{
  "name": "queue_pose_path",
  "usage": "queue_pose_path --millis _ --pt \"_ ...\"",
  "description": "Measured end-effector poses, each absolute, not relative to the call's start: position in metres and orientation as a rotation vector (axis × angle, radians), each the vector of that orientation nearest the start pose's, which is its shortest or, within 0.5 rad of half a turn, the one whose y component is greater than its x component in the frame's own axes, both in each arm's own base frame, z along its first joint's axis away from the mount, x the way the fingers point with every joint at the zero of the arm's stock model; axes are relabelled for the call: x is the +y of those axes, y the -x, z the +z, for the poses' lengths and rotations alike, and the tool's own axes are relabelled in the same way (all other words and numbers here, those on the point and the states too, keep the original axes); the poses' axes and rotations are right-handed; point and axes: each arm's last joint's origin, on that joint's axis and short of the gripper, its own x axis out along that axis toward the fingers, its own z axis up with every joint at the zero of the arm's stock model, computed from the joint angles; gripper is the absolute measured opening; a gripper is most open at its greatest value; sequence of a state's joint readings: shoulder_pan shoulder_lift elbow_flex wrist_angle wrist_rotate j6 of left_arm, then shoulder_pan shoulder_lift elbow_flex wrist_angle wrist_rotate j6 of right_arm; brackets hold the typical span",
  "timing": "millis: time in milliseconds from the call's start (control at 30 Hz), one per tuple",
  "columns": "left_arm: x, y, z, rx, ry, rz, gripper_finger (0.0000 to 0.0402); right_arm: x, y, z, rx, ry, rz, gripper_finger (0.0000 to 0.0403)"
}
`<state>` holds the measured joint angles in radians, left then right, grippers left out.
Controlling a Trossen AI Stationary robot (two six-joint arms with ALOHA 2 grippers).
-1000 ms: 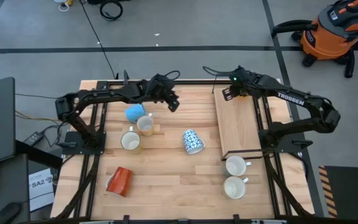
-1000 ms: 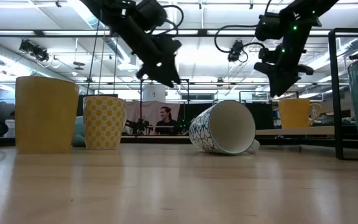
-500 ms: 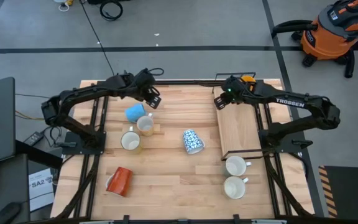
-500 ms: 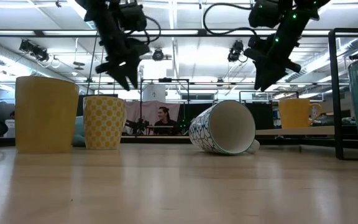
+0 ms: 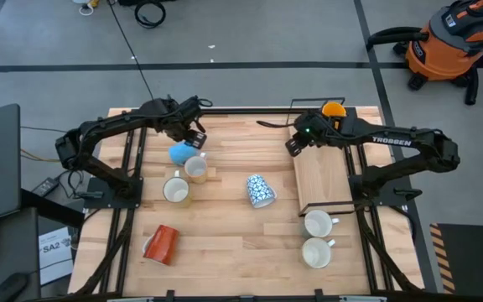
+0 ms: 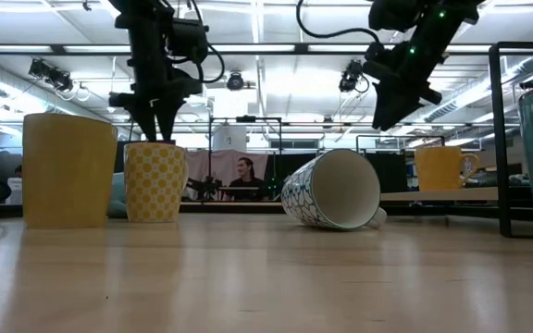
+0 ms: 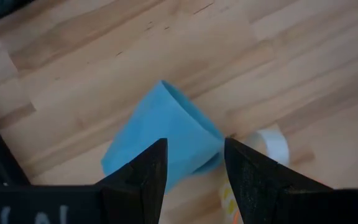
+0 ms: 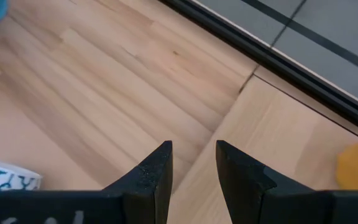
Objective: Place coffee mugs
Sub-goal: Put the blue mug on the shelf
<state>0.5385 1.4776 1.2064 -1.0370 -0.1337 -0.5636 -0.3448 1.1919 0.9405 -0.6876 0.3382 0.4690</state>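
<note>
- Wooden bench [image 5: 225,243] carries the scattered mugs; a raised shelf [image 5: 321,180] holds the orange mug [image 5: 334,109] at its far end.
- Left gripper [image 5: 196,139] has swung back from beyond the blue mug [image 5: 181,153] to hang just over it, jaws open and empty: a grasp looks next.
- Right gripper [image 5: 291,147] has drawn off the orange mug to the shelf's far-left edge, jaws parted, empty: that mug seems placed.
- Patterned mug [image 5: 259,190] lies tipped left of the shelf.

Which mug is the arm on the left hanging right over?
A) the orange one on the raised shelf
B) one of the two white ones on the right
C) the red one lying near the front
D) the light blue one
D: the left end effector hangs open right above the light blue mug, which shows between and behind the fingers in its wrist view.
</note>
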Motion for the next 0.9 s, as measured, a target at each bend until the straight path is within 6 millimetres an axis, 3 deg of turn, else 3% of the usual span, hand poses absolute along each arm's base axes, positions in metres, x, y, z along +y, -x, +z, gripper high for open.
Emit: queue_pose_path --millis 500,900 --pt "0.153 -0.241 0.268 0.909 0.898 1.042 0.0167 -0.081 -0.226 0.277 0.683 -0.376 -0.783 0.0128" --pt "0.175 -0.241 0.25 0.935 1.093 0.977 0.0167 -0.083 -0.23 0.282 0.63 -0.336 -0.758 0.0128"
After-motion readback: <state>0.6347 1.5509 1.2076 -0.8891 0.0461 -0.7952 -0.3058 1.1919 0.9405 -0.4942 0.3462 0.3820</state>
